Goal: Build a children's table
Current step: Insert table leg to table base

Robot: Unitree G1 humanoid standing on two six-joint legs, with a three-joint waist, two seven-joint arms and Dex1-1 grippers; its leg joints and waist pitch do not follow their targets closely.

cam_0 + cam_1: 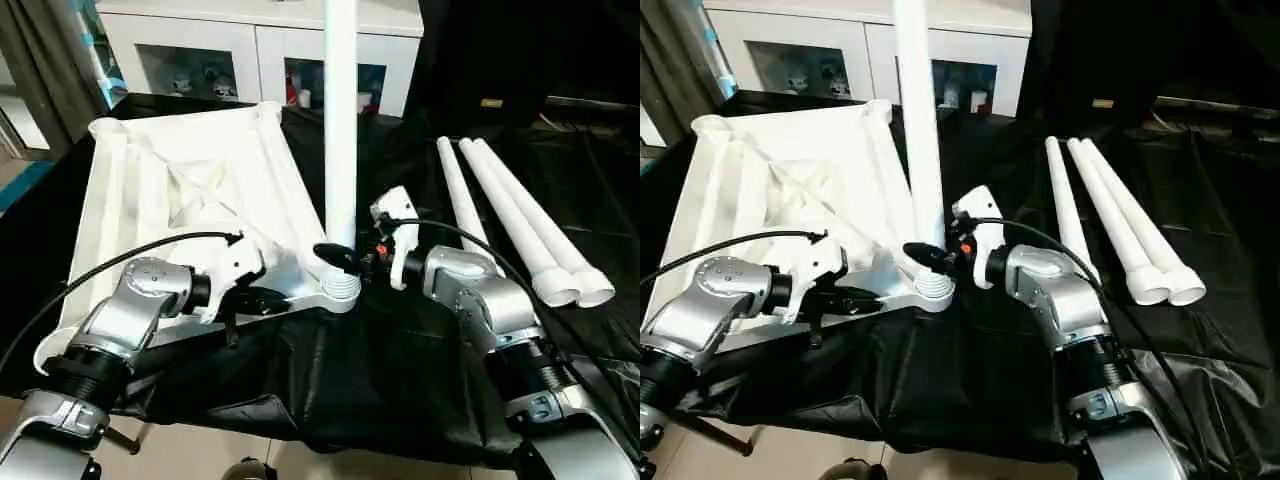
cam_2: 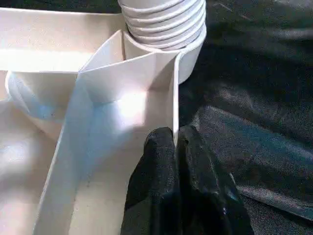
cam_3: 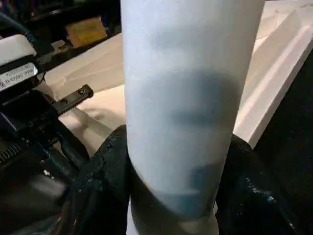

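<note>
A worktop draped in black cloth runs across the head views, with a white glass-door cabinet behind it along the top edge of the frame. On the left half of the cloth lies the children's table top, upside down, its ribbed underside facing up and a round socket at each corner. From the socket nearest the lower centre of the frame a long white leg stands upright, rising out of the top of the picture, its ridged end seated at that corner socket. To the right, in the upper right part of the frame, three more legs lie side by side on the cloth, the two on the right touching, their wider ends pointing toward the lower right. The two silver forearms reach in from the bottom corners. The right pincer grips the upright leg just above its ridged end, one black finger on either side of the tube, as the right wrist view also shows. The left pincer, left of the leg in the head view, has its fingers pressed together on the thin edge wall of the table top, close beside the socket.
</note>
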